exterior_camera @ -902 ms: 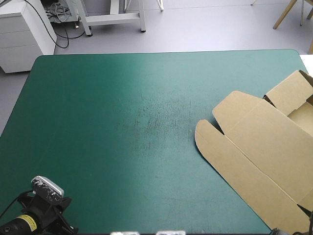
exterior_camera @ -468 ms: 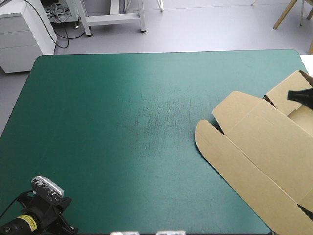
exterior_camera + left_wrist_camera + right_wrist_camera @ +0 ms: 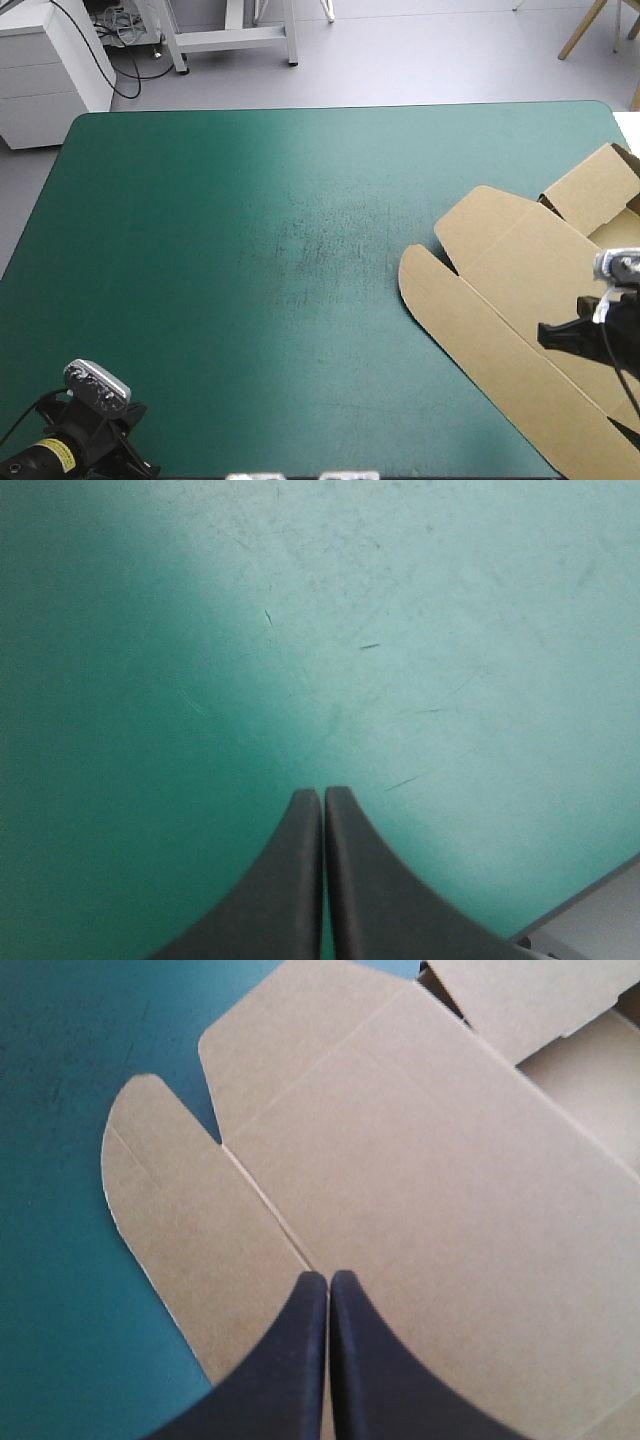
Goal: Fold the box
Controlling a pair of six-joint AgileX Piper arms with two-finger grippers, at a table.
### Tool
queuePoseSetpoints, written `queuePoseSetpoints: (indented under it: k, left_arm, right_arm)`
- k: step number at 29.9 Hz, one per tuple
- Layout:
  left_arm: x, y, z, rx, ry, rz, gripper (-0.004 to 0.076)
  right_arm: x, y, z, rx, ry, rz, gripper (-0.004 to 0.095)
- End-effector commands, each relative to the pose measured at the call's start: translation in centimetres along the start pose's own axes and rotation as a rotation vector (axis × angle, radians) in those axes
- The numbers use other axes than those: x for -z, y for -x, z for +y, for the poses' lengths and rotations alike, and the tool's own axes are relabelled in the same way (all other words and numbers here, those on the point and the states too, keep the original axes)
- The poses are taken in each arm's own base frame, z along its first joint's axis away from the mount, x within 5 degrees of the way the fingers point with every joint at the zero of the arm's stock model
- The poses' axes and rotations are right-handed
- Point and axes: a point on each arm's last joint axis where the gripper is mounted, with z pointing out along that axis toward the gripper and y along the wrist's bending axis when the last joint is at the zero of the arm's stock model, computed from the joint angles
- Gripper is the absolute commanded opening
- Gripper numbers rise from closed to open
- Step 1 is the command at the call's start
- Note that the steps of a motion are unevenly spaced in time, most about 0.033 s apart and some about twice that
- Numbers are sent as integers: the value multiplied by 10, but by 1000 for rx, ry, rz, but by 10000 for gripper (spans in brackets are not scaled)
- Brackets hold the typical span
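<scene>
Box (image 3: pixel 520 290) judged light, stiff, bendable at creases; best taken at rounded flap (image 3: pixel 424 278) edge. Right gripper (image 3: pixel 328 1276), left gripper (image 3: pixel 322 792) seen closed, empty.

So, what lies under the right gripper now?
The flat sheet of the brown box lies under the right gripper, whose fingers are shut, near a crease. The teal-green cover shows beside the box; under the board it is covered. Contact cannot be seen.

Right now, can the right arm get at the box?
Probably yes: the right gripper, shut, hangs over the flat panel of the box, with nothing between them.
</scene>
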Motion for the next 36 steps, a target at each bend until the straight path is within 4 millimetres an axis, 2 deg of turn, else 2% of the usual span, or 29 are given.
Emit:
queuePoseSetpoints:
  k: [1, 5, 10, 13, 20, 36]
  left_arm:
    - [5, 10, 1, 14, 5, -65, -10]
    - [5, 10, 1, 14, 5, -65, -10]
    - [5, 10, 1, 14, 5, -65, -10]
    - [5, 10, 1, 14, 5, -65, -10]
    - [5, 10, 1, 14, 5, -65, -10]
    - [5, 10, 1, 14, 5, -65, -10]
  right_arm:
    - [-9, -21, 2, -5, -1, -44, -14]
    - [-28, -56, 4, -21, 14, 16, -14]
    - [-45, -90, 6, -30, 20, 73, -14]
    - [-43, -86, 6, -41, 12, -6, -14]
    - [-42, -82, 6, -48, 10, -63, -14]
    - [-42, -82, 6, -48, 10, -63, -14]
